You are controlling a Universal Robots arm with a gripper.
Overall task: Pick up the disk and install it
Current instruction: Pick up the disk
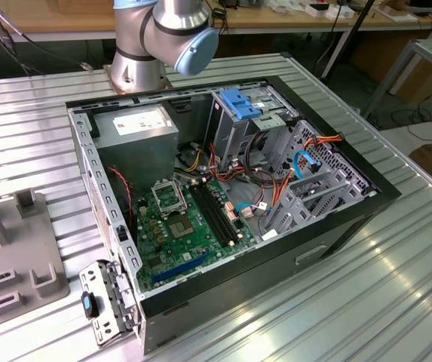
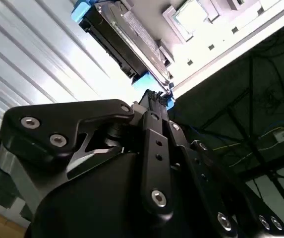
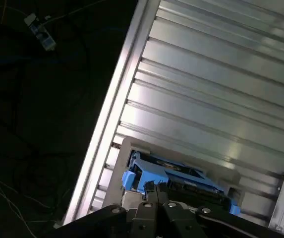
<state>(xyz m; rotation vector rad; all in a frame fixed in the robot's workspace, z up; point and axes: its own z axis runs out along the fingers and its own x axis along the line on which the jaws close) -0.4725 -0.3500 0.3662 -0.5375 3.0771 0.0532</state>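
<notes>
Closest in the second wrist view: gripper point(image 2: 156, 99), black linkage, overlapping the near end of the disk point(image 2: 122, 39) in the picture. Pressed together; cannot tell whether pinching the disk, any contact hidden behind the linkage. Disk seated in a grey holder point(image 3: 124, 158) on the ribbed table point(image 3: 221, 74), near the table's edge, blue rails point(image 2: 81, 12) at its sides.

Likely trouble: a hold on one end only, letting the disk tip or slip when lifted; a rail catching on the holder wall; loose cables point(image 1: 276, 200) beside the cage point(image 1: 231, 132) snagging anything lowered into the case point(image 1: 329, 234).

Count: one arm point(image 1: 163, 30), one gripper, one disk, two blue rail ends showing, one holder, one open case, one cage, one power supply point(image 1: 136, 124).
</notes>
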